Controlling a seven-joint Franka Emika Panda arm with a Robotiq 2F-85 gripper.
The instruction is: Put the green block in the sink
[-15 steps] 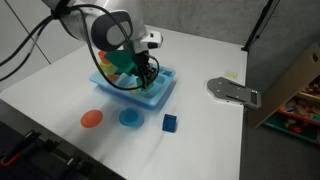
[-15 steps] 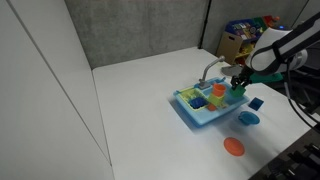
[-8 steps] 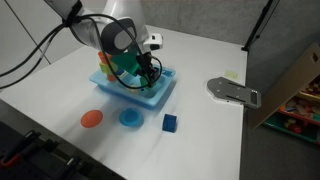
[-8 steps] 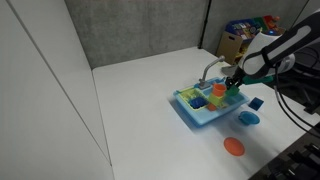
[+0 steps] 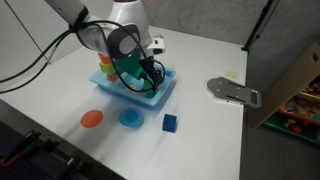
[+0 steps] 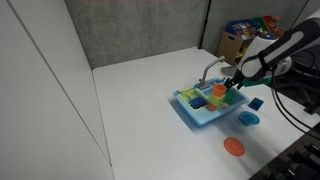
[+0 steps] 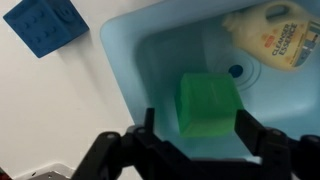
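Plastic sink [image 7: 118,50] holds green block [image 7: 210,100] (yellow bottle [image 7: 272,35] too); tool [image 7: 197,122] spread wide, gripping nothing.

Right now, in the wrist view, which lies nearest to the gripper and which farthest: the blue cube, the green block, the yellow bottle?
1. Green block, in the sink, between the jaws of the gripper.
2. Yellow bottle, farther along the basin.
3. Blue cube, outside the sink, on the table.

Soft, even room light fills both exterior views. The white table [image 5: 215,130] around the gripper [image 5: 148,75] is bright, nearly washed out, with only faint shadows. In the wrist view its fingers [image 7: 148,135] are dark and blurred (very near the lens), while the sink [image 7: 118,60] beneath them looks sharper and gently shaded.
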